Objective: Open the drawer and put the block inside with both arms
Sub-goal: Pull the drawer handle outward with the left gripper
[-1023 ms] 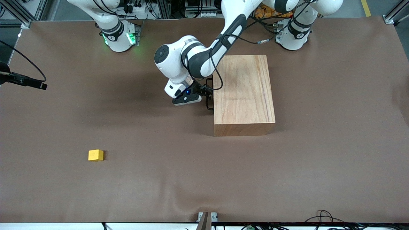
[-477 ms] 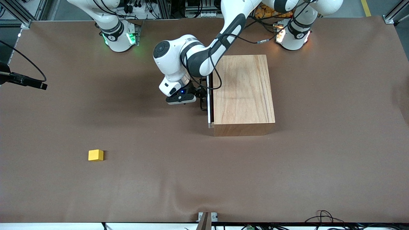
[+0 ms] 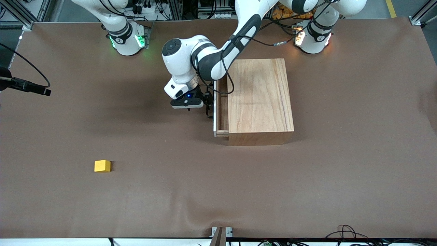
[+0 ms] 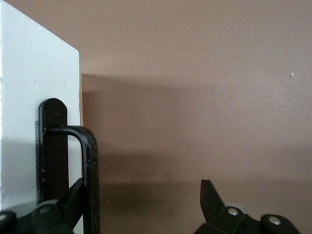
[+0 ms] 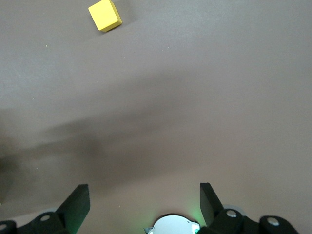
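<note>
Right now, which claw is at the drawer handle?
The left claw: one finger is hooked inside the black loop handle of the partly open drawer. The right claw hangs open over bare table, yellow block untouched.

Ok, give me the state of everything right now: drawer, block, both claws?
drawer: pulled partly out of the wooden box, nothing visible inside.
handle: hooked by one finger of the left claw.
block: resting on the table, untouched.
left claw: open, at the handle.
right claw: open, empty, waiting.
</note>
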`<action>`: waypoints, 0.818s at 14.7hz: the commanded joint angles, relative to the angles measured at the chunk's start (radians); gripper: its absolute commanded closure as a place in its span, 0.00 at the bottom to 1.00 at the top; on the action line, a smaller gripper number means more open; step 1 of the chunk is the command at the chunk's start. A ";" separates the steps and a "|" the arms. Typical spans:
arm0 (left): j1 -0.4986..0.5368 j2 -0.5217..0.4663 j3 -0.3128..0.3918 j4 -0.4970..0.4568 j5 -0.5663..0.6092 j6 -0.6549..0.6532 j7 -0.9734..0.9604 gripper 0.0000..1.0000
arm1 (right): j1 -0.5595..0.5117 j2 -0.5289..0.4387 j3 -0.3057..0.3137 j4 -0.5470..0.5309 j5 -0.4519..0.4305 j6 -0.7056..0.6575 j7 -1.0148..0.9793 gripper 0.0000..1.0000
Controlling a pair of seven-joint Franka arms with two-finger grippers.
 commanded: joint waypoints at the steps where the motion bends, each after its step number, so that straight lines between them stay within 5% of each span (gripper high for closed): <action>1: 0.000 0.020 -0.008 0.035 0.006 0.026 0.009 0.00 | -0.019 -0.019 0.013 -0.019 -0.010 -0.001 0.001 0.00; 12: 0.023 0.014 -0.003 0.036 -0.043 0.279 -0.003 0.00 | -0.044 -0.018 0.013 -0.012 0.007 0.002 -0.007 0.00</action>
